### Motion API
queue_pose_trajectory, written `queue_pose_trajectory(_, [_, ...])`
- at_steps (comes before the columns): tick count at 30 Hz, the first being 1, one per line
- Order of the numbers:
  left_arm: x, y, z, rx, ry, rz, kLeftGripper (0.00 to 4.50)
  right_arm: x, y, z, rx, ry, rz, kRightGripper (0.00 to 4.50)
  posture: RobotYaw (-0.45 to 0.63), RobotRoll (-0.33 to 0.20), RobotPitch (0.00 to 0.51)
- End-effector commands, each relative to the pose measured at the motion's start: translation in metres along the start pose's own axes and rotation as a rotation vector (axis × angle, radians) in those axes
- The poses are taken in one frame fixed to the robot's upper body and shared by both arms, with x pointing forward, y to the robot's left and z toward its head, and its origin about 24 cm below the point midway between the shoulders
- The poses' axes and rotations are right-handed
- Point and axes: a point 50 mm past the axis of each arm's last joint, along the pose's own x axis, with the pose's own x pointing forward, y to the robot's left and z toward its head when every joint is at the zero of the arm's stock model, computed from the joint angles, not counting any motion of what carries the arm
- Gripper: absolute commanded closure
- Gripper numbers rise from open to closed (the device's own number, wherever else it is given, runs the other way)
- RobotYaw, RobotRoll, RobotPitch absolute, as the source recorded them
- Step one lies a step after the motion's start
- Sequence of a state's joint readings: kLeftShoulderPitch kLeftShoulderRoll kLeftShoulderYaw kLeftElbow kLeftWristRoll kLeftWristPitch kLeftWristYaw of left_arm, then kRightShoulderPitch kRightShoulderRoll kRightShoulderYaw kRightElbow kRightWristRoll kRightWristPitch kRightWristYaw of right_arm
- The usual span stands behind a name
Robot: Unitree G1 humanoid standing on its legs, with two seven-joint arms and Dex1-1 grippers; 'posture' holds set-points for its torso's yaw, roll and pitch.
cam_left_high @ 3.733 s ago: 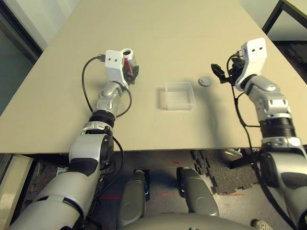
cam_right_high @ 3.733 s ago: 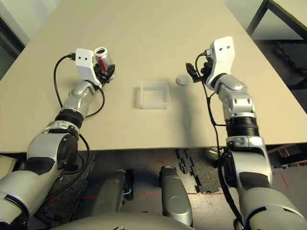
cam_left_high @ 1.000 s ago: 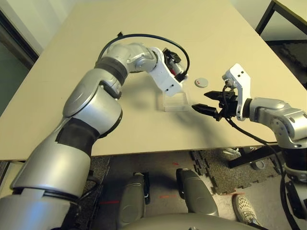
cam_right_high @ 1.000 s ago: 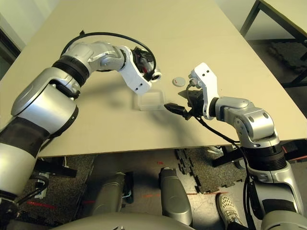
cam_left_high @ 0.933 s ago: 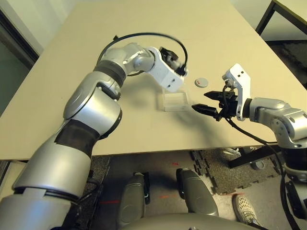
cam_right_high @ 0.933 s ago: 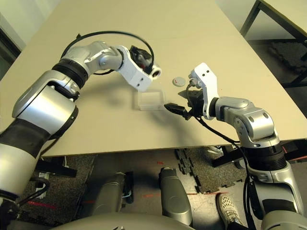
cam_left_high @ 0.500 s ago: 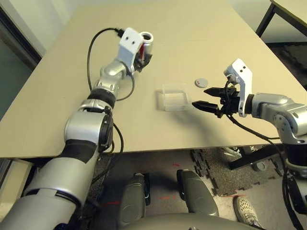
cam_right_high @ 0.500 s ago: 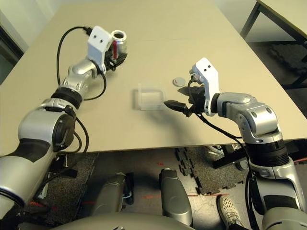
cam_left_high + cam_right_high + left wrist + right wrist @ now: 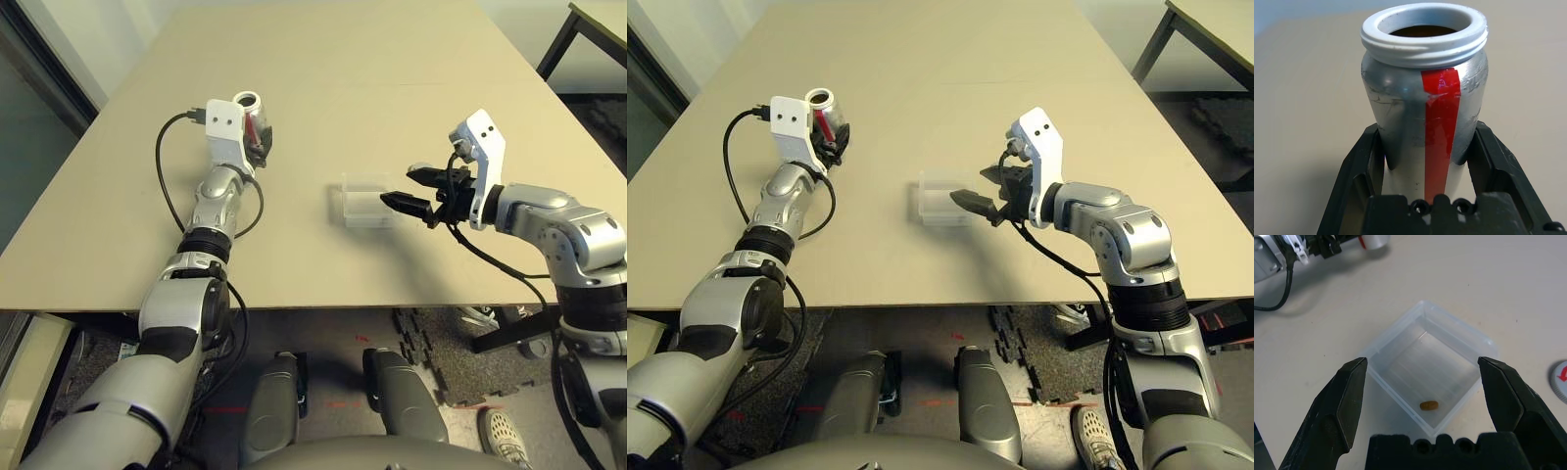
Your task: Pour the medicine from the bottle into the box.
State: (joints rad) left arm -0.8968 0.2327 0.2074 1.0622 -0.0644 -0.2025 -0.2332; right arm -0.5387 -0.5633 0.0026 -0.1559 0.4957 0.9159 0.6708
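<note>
Right wrist view shows 1 brown pill in the box, between the right gripper fingers, spread open. Well left of the box, the left gripper fingers clamp the uncapped bottle upright.

The left gripper has swung the bottle from over the box leftward, now upright.

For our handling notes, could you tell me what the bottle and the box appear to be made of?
Bottle: apparently metal, dull silvery and finely scratched, with a glossy red tape strip and a matte pale-grey threaded neck, probably plastic.
Box: clear, thin plastic; the table shows through its glossy walls, and a small brown pill lies inside.
</note>
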Motion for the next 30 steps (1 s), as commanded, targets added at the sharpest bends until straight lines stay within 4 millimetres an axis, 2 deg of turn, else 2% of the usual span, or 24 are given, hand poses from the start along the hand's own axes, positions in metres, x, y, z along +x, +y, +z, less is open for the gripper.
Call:
queue_pose_trajectory(1, [-0.003, -0.003, -0.014, -0.034, 0.063, -0.002, 1.88, -0.005, 0.0, 0.002, 0.002, -0.003, 0.002, 0.0, -0.16, 0.0, 0.138])
queue_pose_trajectory(10, [-0.007, -0.013, -0.033, -0.029, 0.17, -0.066, 1.88, -0.009, 0.001, 0.001, 0.007, 0.001, -0.008, 0.0, -0.18, 0.0, 0.139])
queue_pose_trajectory(23, [-0.012, -0.013, -0.04, 0.045, 0.165, -0.091, 1.88, -0.01, 0.001, 0.003, 0.002, -0.008, -0.016, 0.0, -0.18, 0.0, 0.134])
queue_pose_trajectory(28, [-0.013, -0.012, -0.038, 0.051, 0.148, -0.085, 0.14, -0.01, 0.0, 0.004, -0.001, -0.01, -0.013, 0.0, -0.17, 0.0, 0.13])
queue_pose_trajectory(30, [-0.012, -0.011, -0.037, 0.053, 0.137, -0.08, 0.03, -0.01, 0.0, 0.004, -0.002, -0.011, -0.012, 0.0, -0.17, 0.0, 0.129])
